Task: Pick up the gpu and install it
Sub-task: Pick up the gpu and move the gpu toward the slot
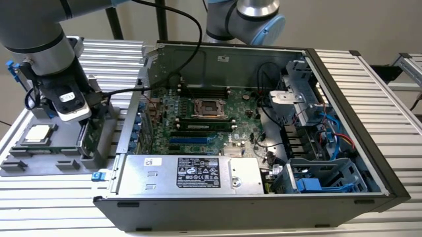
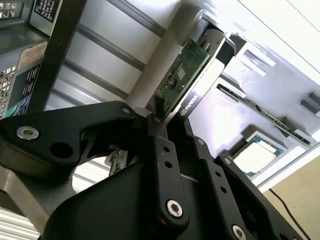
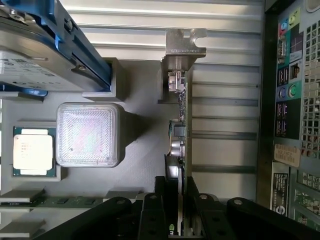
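Item: gpu (image 3: 180, 130), thin green circuit card with silver end bracket. Stands on edge at grey plastic tray (image 3: 140, 150) edge nearest black computer case (image 1: 231, 217). My black gripper (image 3: 176, 200) is directly above, pinching card; long axis runs away from it.

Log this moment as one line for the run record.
stage: pick | gripper: astride gpu | gpu: on edge in gray tray, beside open case | install: not yet done

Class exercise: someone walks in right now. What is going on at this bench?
A robot arm is working over the parts tray beside an open computer case. Its end effector is down at the gpu, which stands on edge in the tray, not yet in the case. The gpu is gripped. A CPU lies nearby.
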Controlling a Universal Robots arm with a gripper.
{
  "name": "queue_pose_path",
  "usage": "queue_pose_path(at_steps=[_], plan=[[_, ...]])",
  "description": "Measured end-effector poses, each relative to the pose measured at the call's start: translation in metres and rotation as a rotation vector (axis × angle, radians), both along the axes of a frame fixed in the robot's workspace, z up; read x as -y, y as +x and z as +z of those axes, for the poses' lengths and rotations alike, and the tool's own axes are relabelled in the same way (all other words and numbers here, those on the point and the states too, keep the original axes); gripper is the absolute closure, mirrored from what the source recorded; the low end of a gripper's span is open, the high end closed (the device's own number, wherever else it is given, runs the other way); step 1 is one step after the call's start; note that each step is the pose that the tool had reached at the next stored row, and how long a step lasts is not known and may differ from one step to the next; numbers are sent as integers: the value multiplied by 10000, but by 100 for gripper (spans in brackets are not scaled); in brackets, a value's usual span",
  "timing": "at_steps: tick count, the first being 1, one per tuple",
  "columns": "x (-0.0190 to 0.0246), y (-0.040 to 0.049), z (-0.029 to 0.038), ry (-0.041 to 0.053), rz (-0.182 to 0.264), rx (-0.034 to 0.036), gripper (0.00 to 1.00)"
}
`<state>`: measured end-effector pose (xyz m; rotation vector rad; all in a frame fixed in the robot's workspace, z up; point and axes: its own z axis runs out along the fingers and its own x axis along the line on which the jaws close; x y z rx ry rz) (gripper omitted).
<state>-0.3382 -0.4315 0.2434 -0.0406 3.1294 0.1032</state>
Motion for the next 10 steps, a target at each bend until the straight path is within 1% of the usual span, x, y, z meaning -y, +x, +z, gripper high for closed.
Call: queue_pose_path(at_steps=[10], plan=[[0, 0, 88, 0, 0, 0, 100]])
